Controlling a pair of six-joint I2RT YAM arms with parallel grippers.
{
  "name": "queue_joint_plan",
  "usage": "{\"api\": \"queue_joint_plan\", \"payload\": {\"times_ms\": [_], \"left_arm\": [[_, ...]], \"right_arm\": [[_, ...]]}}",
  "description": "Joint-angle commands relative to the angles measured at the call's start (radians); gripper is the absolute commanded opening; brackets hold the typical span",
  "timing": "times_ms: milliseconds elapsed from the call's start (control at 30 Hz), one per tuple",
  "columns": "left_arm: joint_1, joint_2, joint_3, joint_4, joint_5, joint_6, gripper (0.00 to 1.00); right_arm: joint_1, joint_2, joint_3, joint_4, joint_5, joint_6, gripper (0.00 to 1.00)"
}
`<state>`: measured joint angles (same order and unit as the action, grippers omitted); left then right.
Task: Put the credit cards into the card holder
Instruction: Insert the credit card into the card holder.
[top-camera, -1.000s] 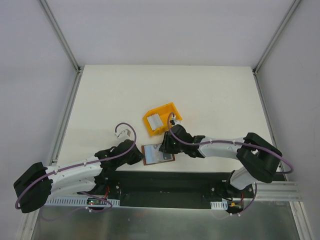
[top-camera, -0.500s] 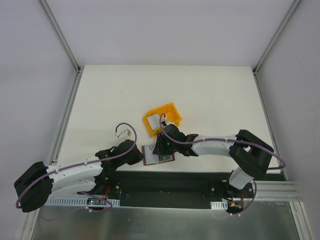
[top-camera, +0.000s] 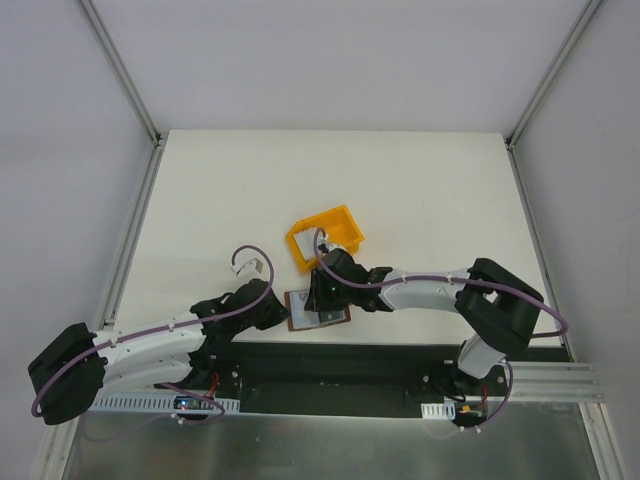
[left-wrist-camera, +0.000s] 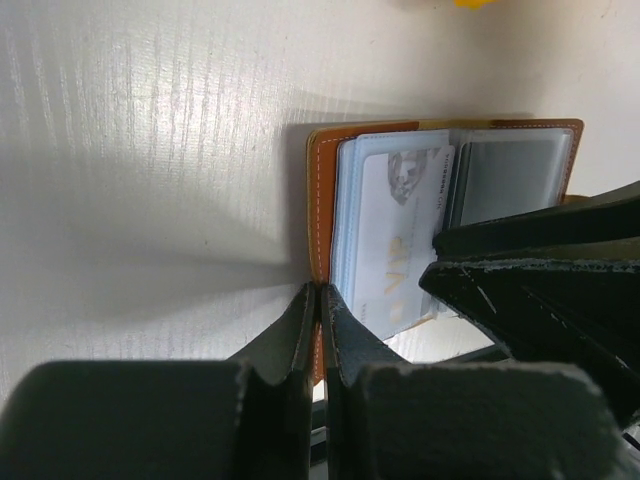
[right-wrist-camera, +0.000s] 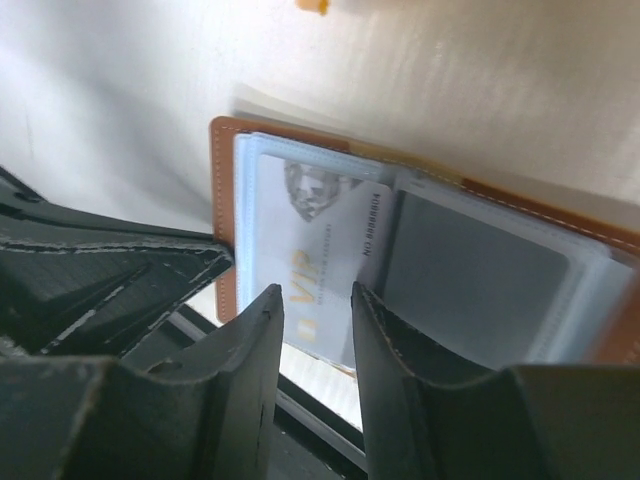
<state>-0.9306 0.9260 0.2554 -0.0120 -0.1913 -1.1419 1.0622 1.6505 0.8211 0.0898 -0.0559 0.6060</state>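
Now, left gripper (left-wrist-camera: 318, 297): I am keeping it clamped shut on the brown border of the card holder (left-wrist-camera: 322, 190), pinning it open by the near edge of the table (top-camera: 420, 190).
Right gripper (right-wrist-camera: 315, 300): I am holding the jaws part-way apart, closed on nothing, with the tips straddling the credit card (right-wrist-camera: 320, 235).
Card: it is lying on the holder's left page, its far end seemingly tucked under the clear sleeve and its near end sticking out.
Change: a second ago I was already over the holder's far edge; now I am still working over the holder, just slightly left and nearer.
Meaning: the card is looking delivered; I judge that seating it deeper is what is remaining.
Wrist views: both are showing the card's print and the sleeves.
Top view: my right arm is hiding part of the card, while the bin is showing beyond it; what is lying inside it I cannot tell.
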Motion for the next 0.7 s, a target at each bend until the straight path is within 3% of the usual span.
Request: {"api": "queue_joint_plan", "payload": {"times_ms": [0, 500, 667], "left_arm": [[-0.008, -0.023, 0.004, 0.006, 0.0, -0.001, 0.0], [-0.01, -0.019, 0.011, 0.006, 0.0, 0.002, 0.0], [-0.01, -0.024, 0.008, 0.006, 0.003, 0.002, 0.0]], "right_arm": [[0.004, -0.049, 0.041, -0.085, 0.087, -0.038, 0.37], [0.022, 0.022, 0.084, -0.094, 0.014, -0.035, 0.38], [0.025, -0.027, 0.09, -0.182, 0.142, -0.061, 0.38]]}}
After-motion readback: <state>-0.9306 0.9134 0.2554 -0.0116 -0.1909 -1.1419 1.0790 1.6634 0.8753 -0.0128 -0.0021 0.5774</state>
